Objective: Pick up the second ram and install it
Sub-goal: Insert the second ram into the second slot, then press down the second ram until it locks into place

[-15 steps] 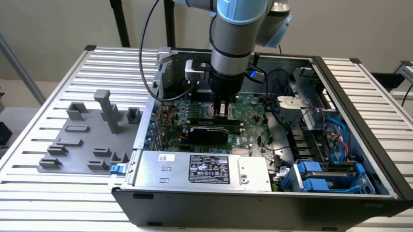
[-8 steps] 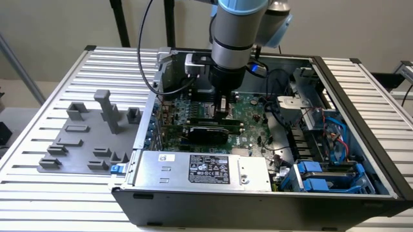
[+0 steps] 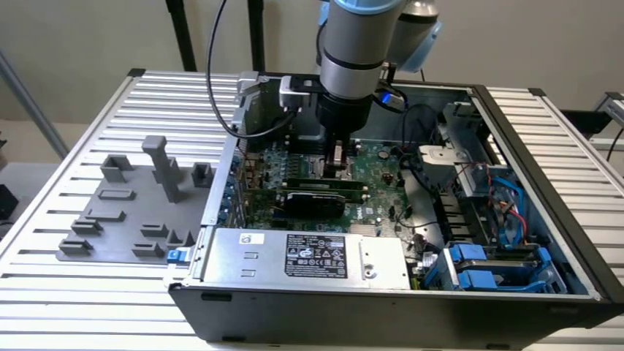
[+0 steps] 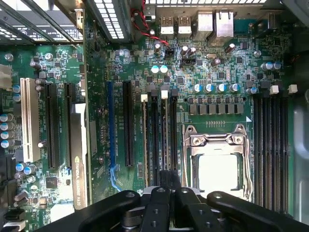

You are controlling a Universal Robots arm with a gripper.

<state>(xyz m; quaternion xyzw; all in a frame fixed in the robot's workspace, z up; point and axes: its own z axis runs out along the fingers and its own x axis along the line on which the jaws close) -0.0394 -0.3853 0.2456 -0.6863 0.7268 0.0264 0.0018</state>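
Observation:
My gripper (image 3: 337,170) hangs straight down inside the open computer case, low over the green motherboard (image 3: 381,164). In the wrist view its black fingertips (image 4: 163,180) stand pressed together, shut, over the row of memory slots (image 4: 159,140) beside the CPU socket (image 4: 217,164). Two of these slots carry white latches (image 4: 165,94). The second ram is hard to tell apart from the slots: thin edges run along them, and I cannot tell whether one is a stick seen edge-on. No stick shows between the fingers.
A grey holder tray (image 3: 117,212) with upright posts lies on the slatted table at the exterior view's left. A graphics card (image 3: 312,197) stands across the board near the gripper. The power supply (image 3: 312,256), blue drive cages (image 3: 487,267) and loose cables (image 3: 419,146) crowd the case.

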